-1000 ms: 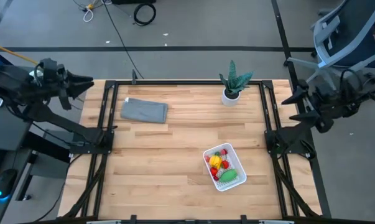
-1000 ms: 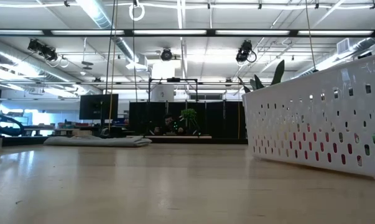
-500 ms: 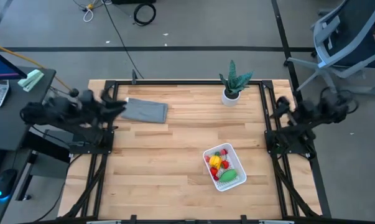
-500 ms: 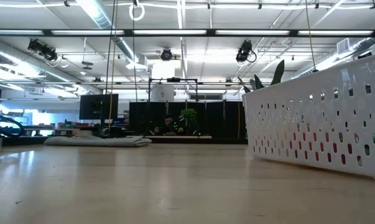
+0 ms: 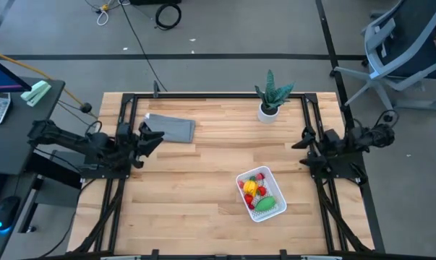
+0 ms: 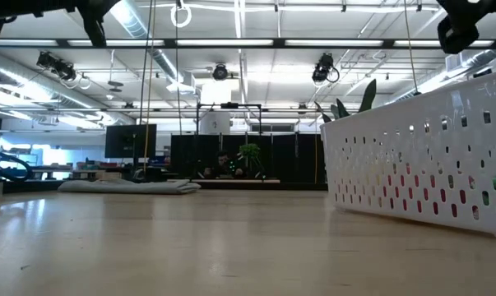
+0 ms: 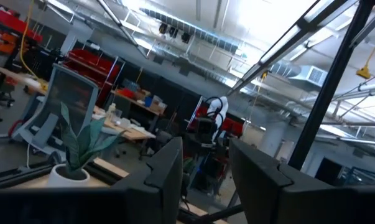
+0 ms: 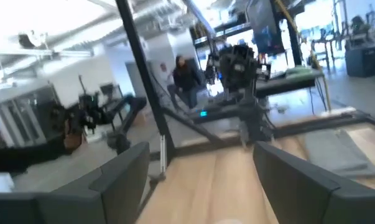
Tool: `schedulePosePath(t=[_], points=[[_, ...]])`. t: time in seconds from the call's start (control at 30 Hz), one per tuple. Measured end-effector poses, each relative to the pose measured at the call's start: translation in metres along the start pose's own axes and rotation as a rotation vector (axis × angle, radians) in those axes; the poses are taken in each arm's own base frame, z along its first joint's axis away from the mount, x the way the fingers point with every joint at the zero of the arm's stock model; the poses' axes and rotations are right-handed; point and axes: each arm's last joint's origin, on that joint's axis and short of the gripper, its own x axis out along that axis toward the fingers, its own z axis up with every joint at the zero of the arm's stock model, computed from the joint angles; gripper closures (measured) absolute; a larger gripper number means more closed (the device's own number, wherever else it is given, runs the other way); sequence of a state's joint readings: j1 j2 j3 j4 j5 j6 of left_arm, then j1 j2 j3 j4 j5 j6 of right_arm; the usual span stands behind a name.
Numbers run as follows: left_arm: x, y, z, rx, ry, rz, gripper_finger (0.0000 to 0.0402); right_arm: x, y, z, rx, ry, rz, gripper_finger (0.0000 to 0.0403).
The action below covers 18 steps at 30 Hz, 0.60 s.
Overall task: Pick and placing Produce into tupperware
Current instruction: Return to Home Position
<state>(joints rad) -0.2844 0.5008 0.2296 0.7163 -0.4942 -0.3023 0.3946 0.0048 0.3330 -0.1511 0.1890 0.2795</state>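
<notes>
1. white tupperware [image 5: 277, 188] sits on the wood table [image 5: 189, 180], right of centre, toward the front edge and turned at an angle. in the low view its perforated wall fills the right side.
2. produce [image 5: 255, 191] lies inside it: green oval piece [image 5: 265, 203] with yellow and red bits beside it.
3. right gripper [image 5: 301, 139] is over the table's right edge, apart from the tupperware, jaws wide apart, holding nothing.
4. left gripper [image 5: 152, 136] is at the left edge, just beside the grey cloth [image 5: 171, 128], jaws parted, empty.
5. potted plant [image 5: 270, 101] stands at the far edge.
</notes>
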Motion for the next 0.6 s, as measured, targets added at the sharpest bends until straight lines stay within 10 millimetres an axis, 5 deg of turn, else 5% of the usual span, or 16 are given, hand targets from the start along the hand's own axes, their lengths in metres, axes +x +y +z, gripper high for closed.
schedulePosePath(t=[0.6], points=[[-0.001,0.002,-0.004,0.037,0.027,0.008,0.0267,0.017,-0.014,-0.057,0.033,-0.098,0.012,0.0105]])
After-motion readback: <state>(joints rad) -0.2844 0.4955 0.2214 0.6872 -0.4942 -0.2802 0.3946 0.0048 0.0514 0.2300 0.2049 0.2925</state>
